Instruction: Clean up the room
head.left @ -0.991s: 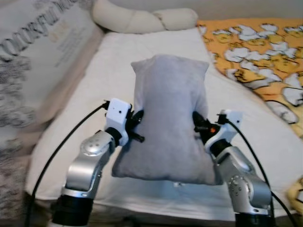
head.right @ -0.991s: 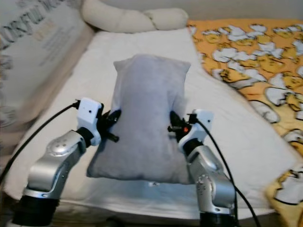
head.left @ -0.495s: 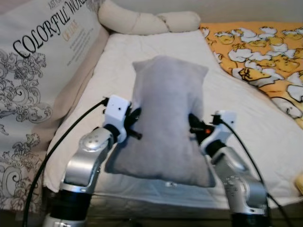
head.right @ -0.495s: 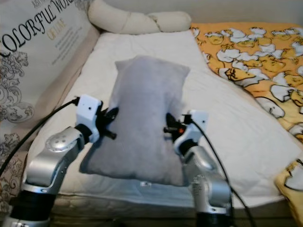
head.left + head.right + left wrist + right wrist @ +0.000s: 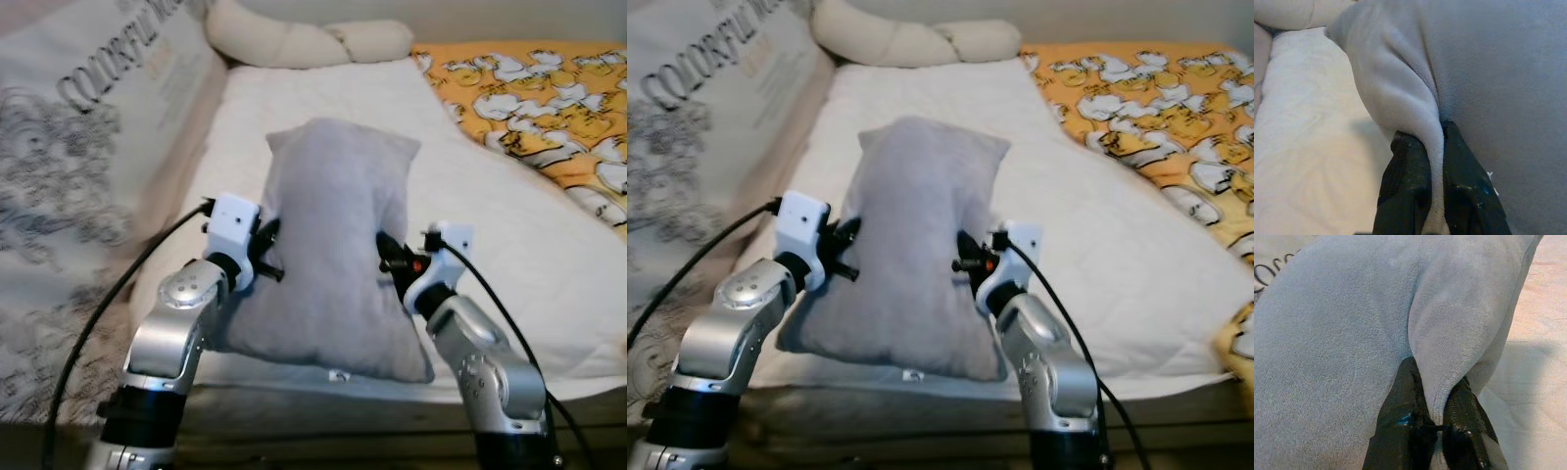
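Observation:
A grey plush pillow (image 5: 338, 245) is held up in front of me above the near edge of the white bed (image 5: 294, 108). My left gripper (image 5: 266, 250) is shut on the pillow's left side, and its black fingers (image 5: 1405, 191) pinch a fold of the grey fabric. At the pillow's right side my right gripper (image 5: 390, 257) is shut on another fold, with its fingers (image 5: 1410, 426) squeezing the cloth. The pillow's top corners point toward the head of the bed.
A cream bolster (image 5: 304, 39) lies at the head of the bed. An orange blanket with white duck prints (image 5: 539, 108) covers the bed's right side. A large printed cushion or panel with black lettering (image 5: 78, 147) stands along the left.
The camera has shifted, so the whole scene sits slightly differently. Both grippers keep their hold on the pillow, which now hangs a little closer to the bed's near edge.

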Controlling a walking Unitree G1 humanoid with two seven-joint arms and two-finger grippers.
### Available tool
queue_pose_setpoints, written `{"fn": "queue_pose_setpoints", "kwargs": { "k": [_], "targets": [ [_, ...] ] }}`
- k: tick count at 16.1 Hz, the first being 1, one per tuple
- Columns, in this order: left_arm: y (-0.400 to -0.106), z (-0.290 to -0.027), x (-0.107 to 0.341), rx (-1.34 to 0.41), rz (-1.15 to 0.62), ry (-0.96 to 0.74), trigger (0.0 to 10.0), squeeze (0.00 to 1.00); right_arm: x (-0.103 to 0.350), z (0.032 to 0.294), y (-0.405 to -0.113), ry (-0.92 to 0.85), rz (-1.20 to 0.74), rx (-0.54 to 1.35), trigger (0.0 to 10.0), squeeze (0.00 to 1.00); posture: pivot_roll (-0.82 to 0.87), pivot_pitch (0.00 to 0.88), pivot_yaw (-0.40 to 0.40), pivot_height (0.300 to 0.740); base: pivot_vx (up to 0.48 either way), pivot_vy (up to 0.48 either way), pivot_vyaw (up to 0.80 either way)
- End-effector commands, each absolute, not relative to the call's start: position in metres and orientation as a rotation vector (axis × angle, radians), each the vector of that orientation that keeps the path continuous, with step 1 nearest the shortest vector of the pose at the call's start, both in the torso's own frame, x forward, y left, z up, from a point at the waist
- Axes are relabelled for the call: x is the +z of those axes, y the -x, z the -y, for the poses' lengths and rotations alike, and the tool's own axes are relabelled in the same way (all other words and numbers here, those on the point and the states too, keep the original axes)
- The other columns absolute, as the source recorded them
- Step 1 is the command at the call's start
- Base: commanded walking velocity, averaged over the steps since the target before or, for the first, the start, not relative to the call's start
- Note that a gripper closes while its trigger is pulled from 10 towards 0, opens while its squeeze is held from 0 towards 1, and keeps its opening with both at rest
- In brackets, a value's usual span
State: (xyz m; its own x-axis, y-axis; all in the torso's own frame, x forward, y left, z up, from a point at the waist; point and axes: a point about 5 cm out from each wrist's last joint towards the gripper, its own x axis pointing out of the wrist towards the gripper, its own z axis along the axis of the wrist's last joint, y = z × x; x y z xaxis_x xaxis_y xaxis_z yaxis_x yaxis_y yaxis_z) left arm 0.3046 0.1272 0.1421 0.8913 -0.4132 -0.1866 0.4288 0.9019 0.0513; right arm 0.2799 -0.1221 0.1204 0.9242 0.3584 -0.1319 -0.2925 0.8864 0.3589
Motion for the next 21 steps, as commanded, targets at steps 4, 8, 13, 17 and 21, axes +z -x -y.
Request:
{"fn": "queue_pose_setpoints", "kwargs": {
  "k": [4,8,13,17,21],
  "targets": [
    [-0.302,-0.123,0.145,-0.447,-0.150,-0.094,10.0,0.00,0.123,0.119,-0.285,-0.298,-0.204,0.393,10.0,0.00,-0.03,0.000,0.028,0.740,0.000,0.337,0.00],
    [-0.303,-0.125,0.146,-0.427,-0.148,-0.107,10.0,0.00,0.120,0.119,-0.287,-0.293,-0.216,0.395,10.0,0.00,-0.02,0.000,0.024,0.740,0.000,0.249,0.00],
    [-0.308,-0.130,0.151,-0.382,-0.122,-0.126,10.0,0.00,0.118,0.116,-0.288,-0.303,-0.224,0.391,10.0,0.00,-0.02,0.000,0.022,0.740,0.000,0.000,0.00],
    [-0.311,-0.134,0.153,-0.348,-0.113,-0.134,10.0,0.00,0.117,0.113,-0.290,-0.310,-0.229,0.407,10.0,0.00,-0.01,0.000,0.018,0.740,0.000,0.000,0.00],
    [-0.311,-0.133,0.154,-0.367,-0.112,-0.113,10.0,0.00,0.117,0.109,-0.291,-0.287,-0.228,0.444,10.0,0.00,-0.01,0.000,0.021,0.740,0.000,0.000,0.00]
  ]
}}
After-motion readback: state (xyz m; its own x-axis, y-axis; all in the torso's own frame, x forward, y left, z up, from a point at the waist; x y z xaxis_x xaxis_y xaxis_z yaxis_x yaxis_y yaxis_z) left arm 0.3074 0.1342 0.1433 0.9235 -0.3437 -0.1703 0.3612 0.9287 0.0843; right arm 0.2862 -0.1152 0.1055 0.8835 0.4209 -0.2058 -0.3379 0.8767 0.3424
